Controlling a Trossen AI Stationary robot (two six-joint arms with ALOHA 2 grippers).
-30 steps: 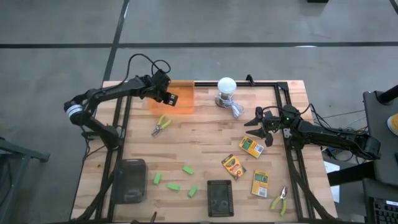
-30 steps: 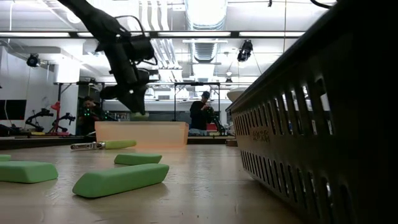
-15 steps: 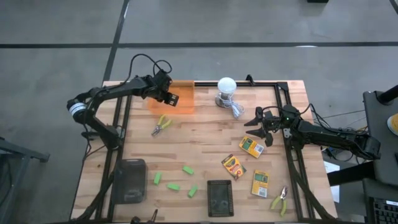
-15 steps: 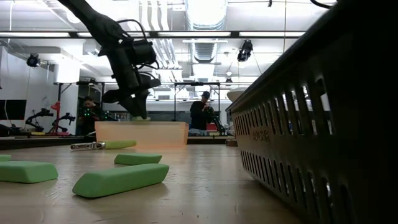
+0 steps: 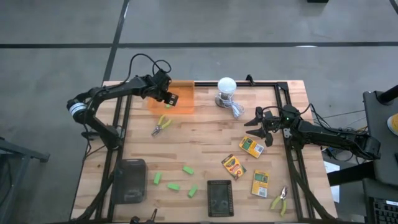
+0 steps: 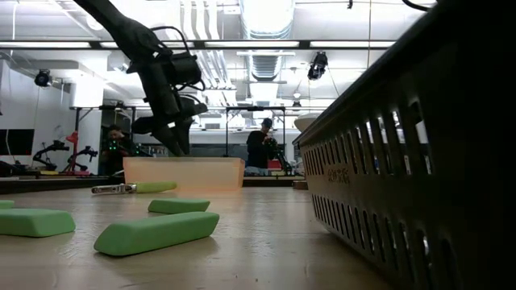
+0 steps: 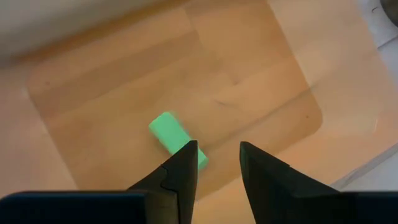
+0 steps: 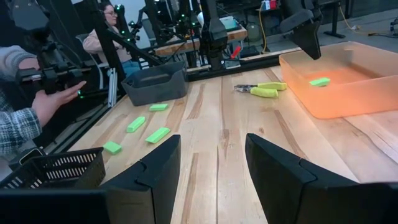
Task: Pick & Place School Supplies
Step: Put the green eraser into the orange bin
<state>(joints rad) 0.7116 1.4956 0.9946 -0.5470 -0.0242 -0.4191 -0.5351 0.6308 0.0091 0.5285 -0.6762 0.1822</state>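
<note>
My left gripper (image 7: 217, 155) hangs open above the orange tray (image 5: 182, 99) at the table's far left, also seen in the low view (image 6: 173, 141). One green block (image 7: 177, 140) lies flat on the tray floor below the fingers. Several more green blocks (image 5: 173, 186) lie near the table's near edge. One pair of pliers (image 5: 161, 123) rests beside the tray, another (image 5: 279, 200) at the near right. Three crayon boxes (image 5: 252, 147) (image 5: 233, 166) (image 5: 260, 183) lie flat on the right. My right gripper (image 5: 261, 127) waits open, just beyond the nearest box.
A white bulb with a cable (image 5: 226, 87) stands at the far edge, right of the tray. A grey bin (image 5: 132, 180) and a black basket (image 5: 219, 198) sit at the near edge. In the right wrist view, a person's hand (image 8: 56, 93) shows beyond the table.
My left gripper, hovering over the orange tray, has opened and let go of the green block it carried. The block has dropped onto the tray floor. The right arm has kept still.
</note>
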